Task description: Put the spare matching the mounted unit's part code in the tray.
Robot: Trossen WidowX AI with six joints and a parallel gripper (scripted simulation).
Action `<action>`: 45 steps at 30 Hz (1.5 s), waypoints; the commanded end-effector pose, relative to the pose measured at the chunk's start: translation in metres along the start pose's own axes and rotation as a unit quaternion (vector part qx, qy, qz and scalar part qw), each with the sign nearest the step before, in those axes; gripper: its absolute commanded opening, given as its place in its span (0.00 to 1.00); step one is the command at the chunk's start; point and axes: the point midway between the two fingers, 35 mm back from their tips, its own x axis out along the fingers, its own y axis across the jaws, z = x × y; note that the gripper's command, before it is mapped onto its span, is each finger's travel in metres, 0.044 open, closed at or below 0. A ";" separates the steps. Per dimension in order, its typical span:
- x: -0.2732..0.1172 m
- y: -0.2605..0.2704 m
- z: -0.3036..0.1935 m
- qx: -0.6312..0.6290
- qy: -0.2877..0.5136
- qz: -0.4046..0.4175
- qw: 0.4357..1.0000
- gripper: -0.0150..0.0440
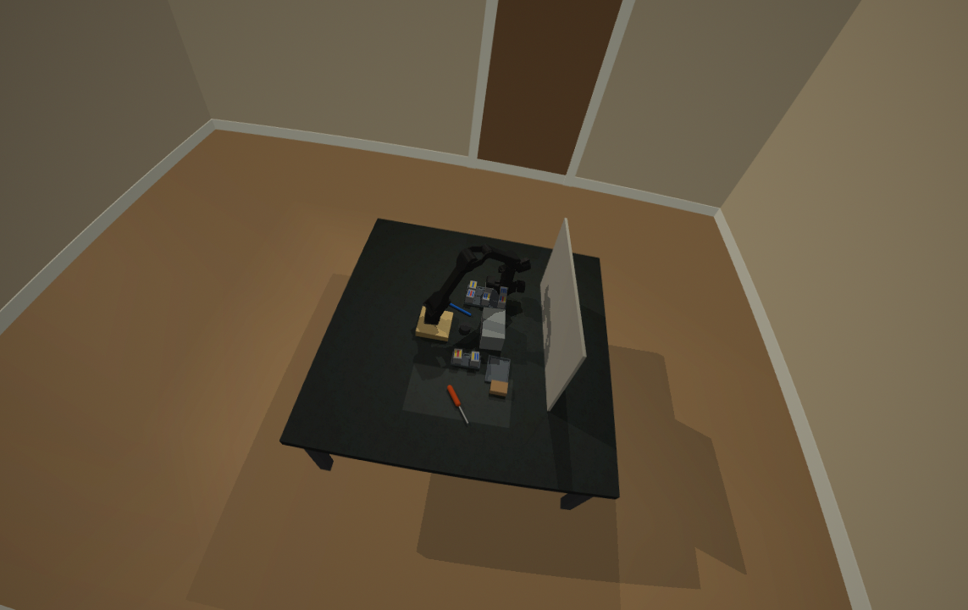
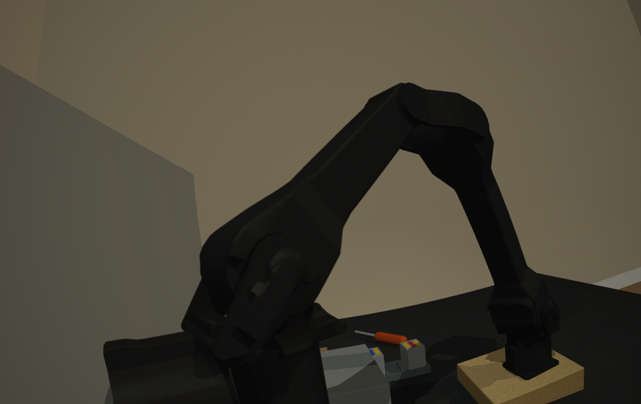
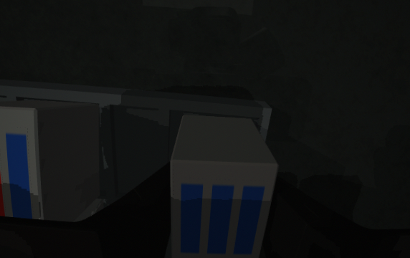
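Observation:
My gripper (image 3: 214,170) is shut on a light grey spare (image 3: 219,140) with three blue stripes, at the right end of a dark rack (image 3: 191,101) in the wrist view. Whether the spare is clear of its slot cannot be told. A spare with yellow, red and blue stripes (image 3: 15,120) sits to its left. In the top view, a second rack holds two spares (image 1: 457,354) (image 1: 475,356). The shallow grey tray (image 1: 498,368) lies beside it. A grey housing (image 1: 493,322) (image 2: 355,371) stands between the racks; no code on a mounted unit's back is readable.
A tall pale panel (image 1: 564,326) (image 2: 76,225) stands beyond the housing. An orange-brown block (image 1: 498,387) is at the tray's near end. A red screwdriver (image 1: 454,396) (image 2: 390,337) and a blue rod (image 1: 460,309) lie on the table. The arm stands on a wooden base (image 1: 430,326) (image 2: 488,384).

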 end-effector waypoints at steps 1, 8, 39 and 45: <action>0.000 0.000 0.000 0.000 0.000 0.000 1.000 0.25; -0.033 -0.002 0.001 0.000 0.001 -0.001 1.000 0.25; -0.124 -0.005 0.001 0.001 0.001 -0.001 1.000 0.25; -0.147 -0.005 -0.002 0.001 0.002 -0.002 1.000 0.25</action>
